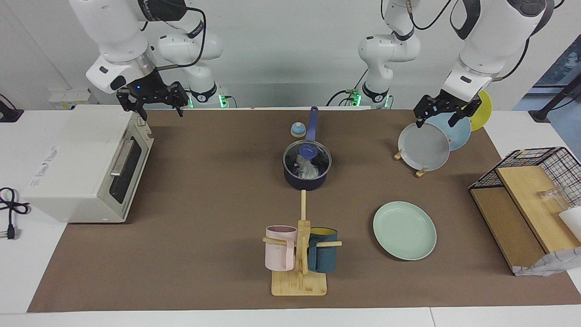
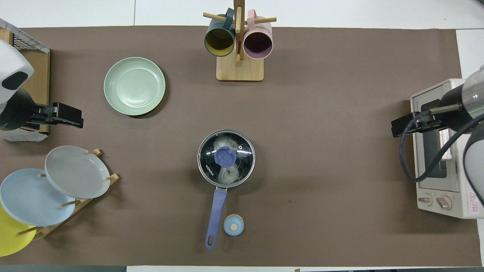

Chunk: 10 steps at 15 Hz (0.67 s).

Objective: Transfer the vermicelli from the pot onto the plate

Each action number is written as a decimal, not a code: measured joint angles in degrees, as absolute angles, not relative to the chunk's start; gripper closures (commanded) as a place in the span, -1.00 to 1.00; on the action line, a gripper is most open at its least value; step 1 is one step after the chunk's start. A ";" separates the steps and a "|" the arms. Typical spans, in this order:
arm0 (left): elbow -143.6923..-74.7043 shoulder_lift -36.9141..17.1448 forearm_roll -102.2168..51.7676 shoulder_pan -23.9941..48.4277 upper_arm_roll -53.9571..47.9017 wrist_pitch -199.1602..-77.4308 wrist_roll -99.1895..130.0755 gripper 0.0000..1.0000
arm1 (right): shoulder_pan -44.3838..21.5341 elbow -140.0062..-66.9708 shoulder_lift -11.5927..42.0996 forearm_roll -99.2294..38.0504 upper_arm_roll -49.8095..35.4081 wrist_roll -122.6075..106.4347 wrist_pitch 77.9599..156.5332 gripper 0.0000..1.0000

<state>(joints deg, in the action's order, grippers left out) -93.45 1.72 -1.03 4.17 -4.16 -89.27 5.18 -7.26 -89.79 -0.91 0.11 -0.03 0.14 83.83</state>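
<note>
The dark navy pot point(image 1: 305, 183) stands mid-table with its long blue handle pointing toward the robots; it also shows in the overhead view point(image 2: 216, 211). A glass lid with a blue knob point(image 1: 307, 151) point(image 2: 225, 156) covers it. The white vermicelli point(image 1: 310, 170) point(image 2: 230, 174) shows through the lid inside the pot. The mint-green plate point(image 1: 404, 230) point(image 2: 134, 85) lies bare, farther from the robots, toward the left arm's end. My left gripper point(image 1: 436, 120) point(image 2: 64, 115) is open in the air near the wire basket. My right gripper point(image 1: 161, 109) point(image 2: 402, 126) is open over the toaster oven.
A white toaster oven point(image 1: 86, 163) point(image 2: 442, 151) stands at the right arm's end. A rack point(image 1: 420, 172) holds grey point(image 1: 424, 147), light blue and yellow plates. A mug tree point(image 1: 299, 281) point(image 2: 239, 70) holds a pink and a teal mug. A small blue bell point(image 1: 297, 130) sits beside the pot handle. A wire basket point(image 1: 531, 163) stands at the left arm's end.
</note>
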 measured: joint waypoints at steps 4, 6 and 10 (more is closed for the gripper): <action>-93.45 1.72 -1.03 4.17 -4.16 -89.27 5.18 -1.00 | -13.89 -88.86 0.49 -1.04 -0.35 7.86 84.62 -1.00; -93.45 1.72 -1.03 4.17 -4.16 -89.27 5.18 -1.00 | -19.00 -86.23 3.49 -1.26 -0.48 14.66 85.11 -1.00; -93.45 1.72 -1.03 4.17 -4.16 -89.27 5.18 -1.00 | -29.21 -81.24 12.00 -1.19 -0.66 27.20 90.11 -1.00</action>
<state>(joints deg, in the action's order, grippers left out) -93.45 1.72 -1.03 4.17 -4.16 -89.27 5.18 -29.21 -81.24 12.00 -1.19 -0.66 27.20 90.11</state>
